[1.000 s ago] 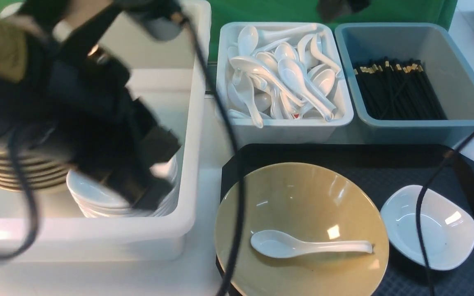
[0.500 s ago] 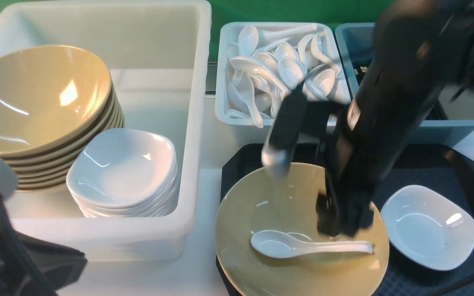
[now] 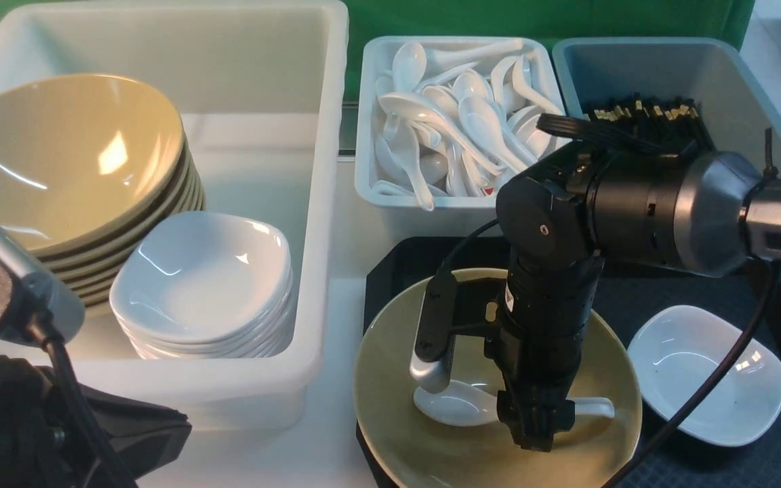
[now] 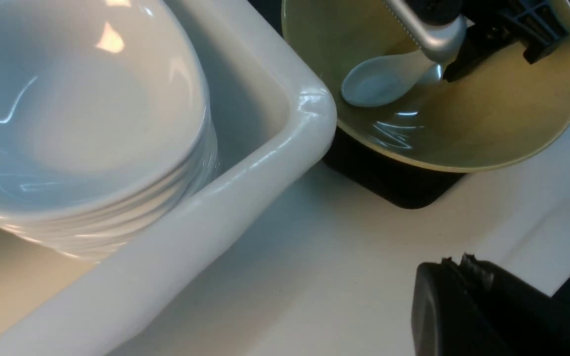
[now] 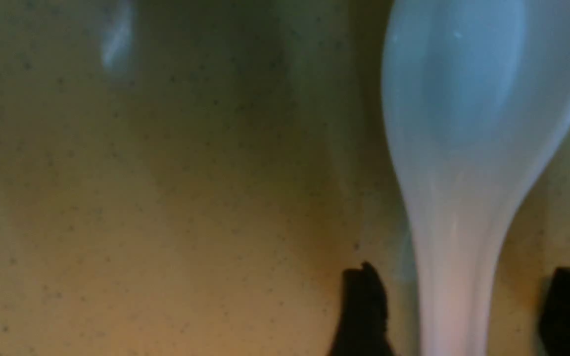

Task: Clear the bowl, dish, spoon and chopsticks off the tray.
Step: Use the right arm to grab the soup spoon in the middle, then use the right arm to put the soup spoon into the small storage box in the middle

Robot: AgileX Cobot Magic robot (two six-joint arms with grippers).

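From the front, the right pincer (image 3: pixel 534 434) hides the handle of the glossy white soup spoon (image 3: pixel 455 405) in the wide tan bowl (image 3: pixel 390 379); its wrist view shows fingers (image 5: pixel 362 316) wide, astride it. The left pincer (image 4: pixel 455 264) is closed.

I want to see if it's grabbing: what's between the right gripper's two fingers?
The spoon lies with its handle between the fingers of the right gripper, a strip of bowl showing on each side. The right wrist view shows this.
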